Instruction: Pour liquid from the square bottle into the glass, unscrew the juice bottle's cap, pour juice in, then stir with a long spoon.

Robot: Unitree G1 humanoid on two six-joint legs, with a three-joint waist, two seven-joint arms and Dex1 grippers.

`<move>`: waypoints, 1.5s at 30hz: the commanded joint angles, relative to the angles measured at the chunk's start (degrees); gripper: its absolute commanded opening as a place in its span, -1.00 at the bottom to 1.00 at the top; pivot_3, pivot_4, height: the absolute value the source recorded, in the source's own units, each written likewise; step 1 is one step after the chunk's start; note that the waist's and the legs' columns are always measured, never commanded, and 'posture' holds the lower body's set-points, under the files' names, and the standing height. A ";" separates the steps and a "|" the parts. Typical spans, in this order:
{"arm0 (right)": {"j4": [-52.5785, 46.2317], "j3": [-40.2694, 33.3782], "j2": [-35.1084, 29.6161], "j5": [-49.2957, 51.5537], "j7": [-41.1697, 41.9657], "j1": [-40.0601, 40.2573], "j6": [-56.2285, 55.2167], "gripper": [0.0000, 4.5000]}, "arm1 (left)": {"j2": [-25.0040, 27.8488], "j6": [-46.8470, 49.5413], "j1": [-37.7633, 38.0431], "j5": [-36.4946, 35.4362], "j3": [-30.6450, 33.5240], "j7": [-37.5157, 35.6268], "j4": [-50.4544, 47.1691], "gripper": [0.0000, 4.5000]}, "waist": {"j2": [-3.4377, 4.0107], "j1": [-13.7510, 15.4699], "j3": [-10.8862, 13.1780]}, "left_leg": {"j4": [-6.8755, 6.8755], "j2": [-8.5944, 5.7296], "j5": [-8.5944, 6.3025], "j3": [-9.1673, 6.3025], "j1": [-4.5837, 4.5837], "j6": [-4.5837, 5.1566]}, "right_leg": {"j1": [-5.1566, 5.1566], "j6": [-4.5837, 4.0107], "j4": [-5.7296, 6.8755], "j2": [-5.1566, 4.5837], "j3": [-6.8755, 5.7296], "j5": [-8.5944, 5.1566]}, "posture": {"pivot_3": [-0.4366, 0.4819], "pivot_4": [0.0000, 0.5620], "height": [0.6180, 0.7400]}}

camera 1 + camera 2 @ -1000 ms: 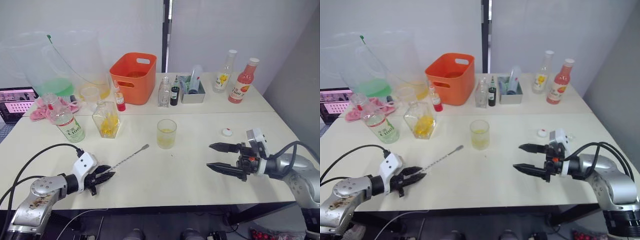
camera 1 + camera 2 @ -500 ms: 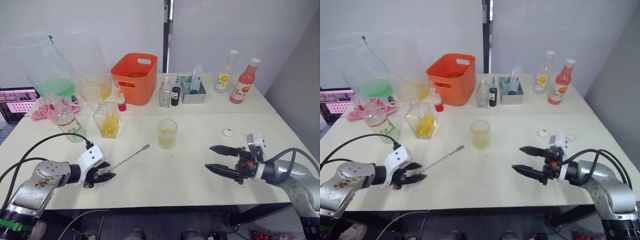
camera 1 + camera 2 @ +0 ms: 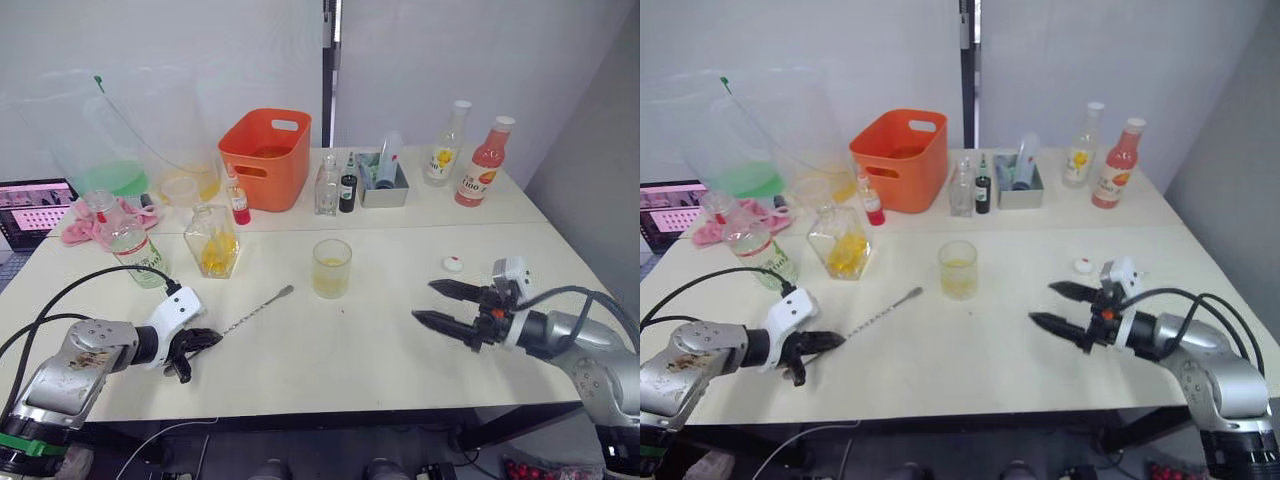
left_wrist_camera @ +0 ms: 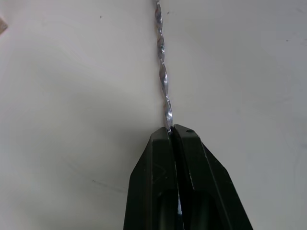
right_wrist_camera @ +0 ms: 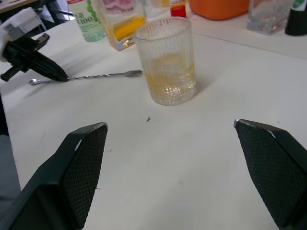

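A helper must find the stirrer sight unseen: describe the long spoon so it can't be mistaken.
Start at the ribbed glass of yellow liquid in the middle of the white table. Toward the robot's left lies the long spoon, flat on the table, its small flat end near the glass and its far end pinched in the left gripper. It is the one thin, twisted metal rod among bottles.

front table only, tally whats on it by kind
bottles: 2 (square bottle, green-label bottle)
glass: 1
long spoon: 1
loose white cap: 1
total: 5
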 commanded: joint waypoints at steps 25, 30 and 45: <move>3.88 -9.49 32.62 23.62 -46.81 -38.98 27.44 1.00 | -19.66 1.27 -19.01 -8.51 1.72 22.13 -16.19 -1.00 | -0.23 -0.64 0.06 | 0.10 -0.13 0.02 0.02 -0.51 -0.02 | -0.84 -0.07 0.86 -0.03 0.18 0.07 | -0.05 -0.47 1.00; 3.32 -8.30 38.39 25.88 -52.07 -39.52 26.89 1.00 | -20.86 2.09 -18.71 -8.68 1.04 23.43 -17.25 -1.00 | -0.23 -1.02 0.06 | 0.11 -0.15 0.03 0.00 -0.50 -0.03 | -0.88 -0.07 0.87 -0.03 0.19 0.07 | -0.05 -0.47 1.00; 6.57 -6.24 38.55 26.73 -53.22 -39.93 23.63 1.00 | -21.45 4.55 -19.12 -10.05 -0.19 25.00 -19.36 -1.00 | -0.23 -1.49 0.06 | 0.09 -0.12 0.03 0.02 -0.50 -0.02 | -0.97 -0.08 0.90 0.01 0.19 0.07 | -0.05 -0.47 1.00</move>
